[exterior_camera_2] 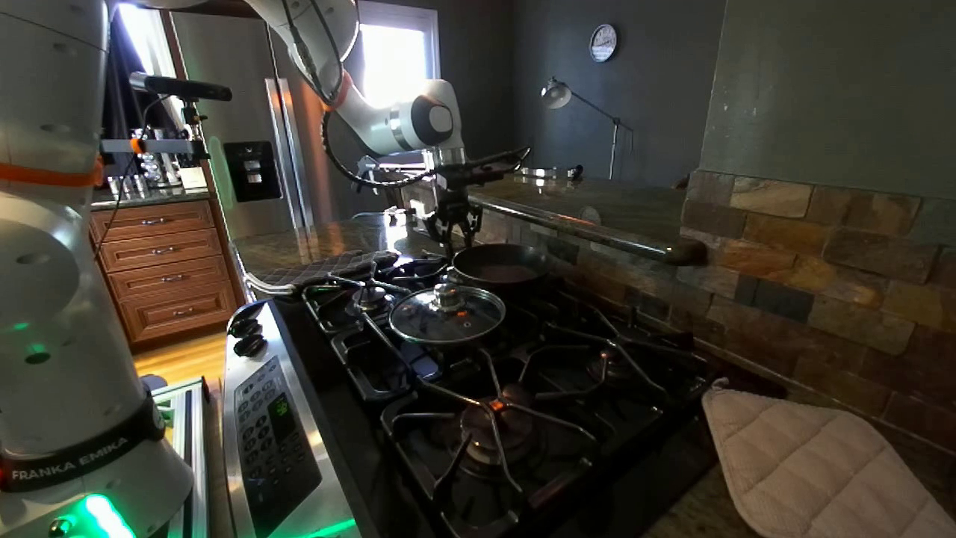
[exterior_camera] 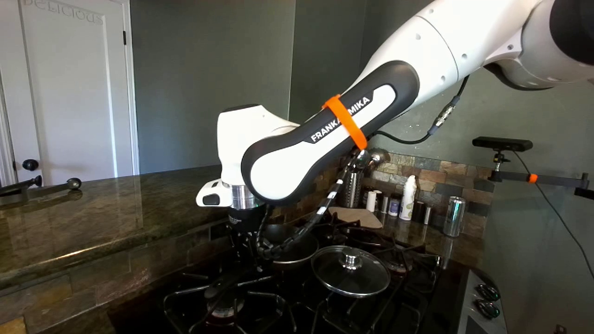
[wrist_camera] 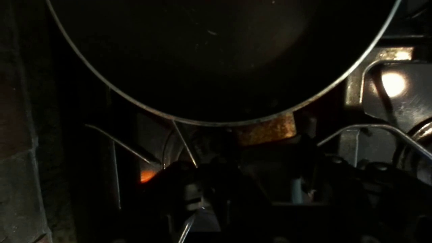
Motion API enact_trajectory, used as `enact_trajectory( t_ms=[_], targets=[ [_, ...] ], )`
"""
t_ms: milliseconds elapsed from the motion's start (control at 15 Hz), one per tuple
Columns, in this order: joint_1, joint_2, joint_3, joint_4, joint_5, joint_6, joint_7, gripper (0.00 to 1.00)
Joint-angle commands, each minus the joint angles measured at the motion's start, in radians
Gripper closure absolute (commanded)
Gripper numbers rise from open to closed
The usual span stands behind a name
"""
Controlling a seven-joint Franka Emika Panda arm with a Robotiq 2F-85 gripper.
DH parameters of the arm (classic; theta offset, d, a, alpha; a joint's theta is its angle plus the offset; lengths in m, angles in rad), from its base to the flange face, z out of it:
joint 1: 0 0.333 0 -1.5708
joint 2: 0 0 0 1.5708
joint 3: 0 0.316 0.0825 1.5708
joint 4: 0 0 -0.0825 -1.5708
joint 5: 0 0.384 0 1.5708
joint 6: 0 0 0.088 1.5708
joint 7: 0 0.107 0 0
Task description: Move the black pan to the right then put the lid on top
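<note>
Here, in an exterior view, the black pan sits at the far end of the stove, near the tiled wall, its inside faintly brown. The glass lid lies on the stove just this side of the pan, overlapping it to the eye; whether the two touch, I cannot tell. By the pan's far left edge hangs the pincer, pointing down, its jaws apart with the handle between them. A pale quilted pad lies at the near right. In an exterior view, a white door stands at left and the white arm, banded with an orange strap, reaches over the stove. A cable crosses in front of the pan, whose dark handle runs toward the lower left; the lid is right of the pan. A bottle and a metal cylinder stand on the tabletop behind. In the wrist view the pan fills the top, its thin rim curving across; the jaws stand spread below, gripping the handle.
</note>
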State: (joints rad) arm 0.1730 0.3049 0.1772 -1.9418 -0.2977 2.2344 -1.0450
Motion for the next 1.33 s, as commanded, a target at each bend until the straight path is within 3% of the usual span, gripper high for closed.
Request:
enact_trajectory(
  t_ms=[0,533,600,933,1000,1267],
  targets=[
    [-0.018,-0.029,-0.01,-0.033,-0.03,-0.003,0.001,0.77],
    [-0.047,-0.088,-0.045,-0.087,-0.058,-0.007,0.031,0.77],
    [-0.051,-0.045,-0.035,-0.042,-0.027,-0.003,0.004,0.52],
    [-0.054,-0.057,-0.039,-0.053,-0.03,-0.003,0.004,0.52],
    [-0.054,-0.057,-0.039,-0.053,-0.03,-0.003,0.004,0.77],
    [-0.048,-0.05,-0.053,-0.049,-0.084,-0.048,0.01,0.77]
  ],
)
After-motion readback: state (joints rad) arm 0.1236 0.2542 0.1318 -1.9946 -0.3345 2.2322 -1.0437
